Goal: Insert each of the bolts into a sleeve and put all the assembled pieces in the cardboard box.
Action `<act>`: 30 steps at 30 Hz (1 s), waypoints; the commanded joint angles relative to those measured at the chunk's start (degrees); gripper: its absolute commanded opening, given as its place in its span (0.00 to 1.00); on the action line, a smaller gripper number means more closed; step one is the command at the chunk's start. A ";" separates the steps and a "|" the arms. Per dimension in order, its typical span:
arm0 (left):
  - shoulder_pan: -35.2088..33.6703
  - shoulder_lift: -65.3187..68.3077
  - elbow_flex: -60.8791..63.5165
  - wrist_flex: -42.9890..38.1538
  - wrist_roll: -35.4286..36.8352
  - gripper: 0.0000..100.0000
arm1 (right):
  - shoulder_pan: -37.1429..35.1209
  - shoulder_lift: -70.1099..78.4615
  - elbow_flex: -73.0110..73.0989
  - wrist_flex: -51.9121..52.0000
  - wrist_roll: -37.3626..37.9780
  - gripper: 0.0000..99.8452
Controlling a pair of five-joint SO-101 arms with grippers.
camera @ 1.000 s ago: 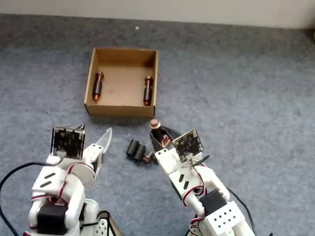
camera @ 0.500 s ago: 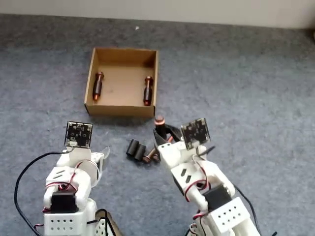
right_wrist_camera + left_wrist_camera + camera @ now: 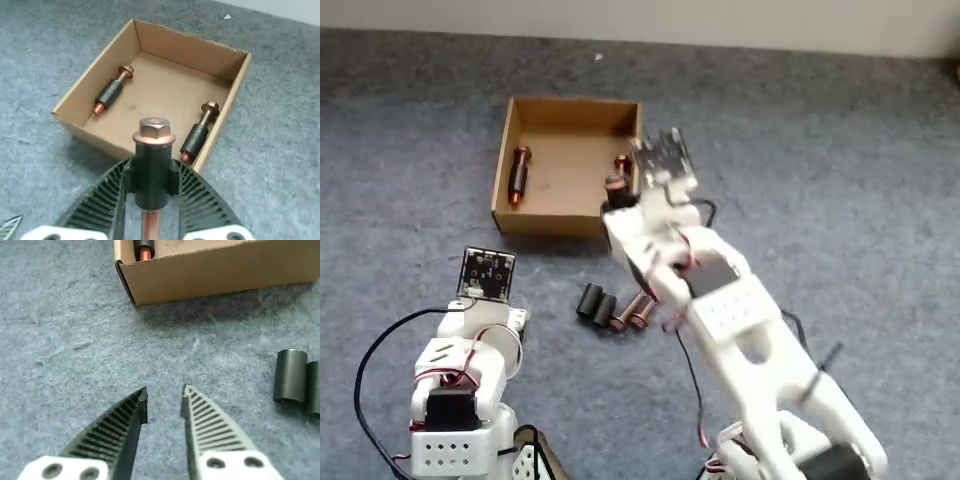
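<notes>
Assembled piece (image 3: 152, 170): a copper hex-headed bolt through a smooth black cylindrical sleeve. It stands upright, head up, clamped at the sleeve between the ribbed fingers of my right pincer (image 3: 151, 175), by the near right corner of the cardboard box (image 3: 95, 70). Two other sleeved bolts (image 3: 111, 91) lie on the box floor. Left pincer (image 3: 165, 395) is slightly parted and holds nothing, over the grey felted surface (image 3: 60, 340) near the loose sleeves (image 3: 290, 375).

1 cardboard box (image 3: 560, 222). 3 sleeved bolts: 2 in box (image 3: 110, 92) (image 3: 196, 135), 1 (image 3: 152, 150) in right claw (image 3: 150, 169). 2 loose sleeves (image 3: 588, 299) (image 3: 605, 307) on carpet. 2 loose bolts (image 3: 621, 316) (image 3: 641, 311) beside them.
</notes>
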 commanded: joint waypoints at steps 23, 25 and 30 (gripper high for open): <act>-0.13 -0.40 2.59 -5.27 -2.55 0.10 | 2.95 41.27 -25.01 -25.27 -0.53 0.16; -0.22 -0.40 2.59 -5.27 -2.55 0.10 | 2.86 41.27 -27.91 -19.65 -0.62 0.20; -0.22 -0.40 2.59 -5.27 -2.55 0.10 | 3.21 40.92 -35.03 -4.18 -0.70 0.20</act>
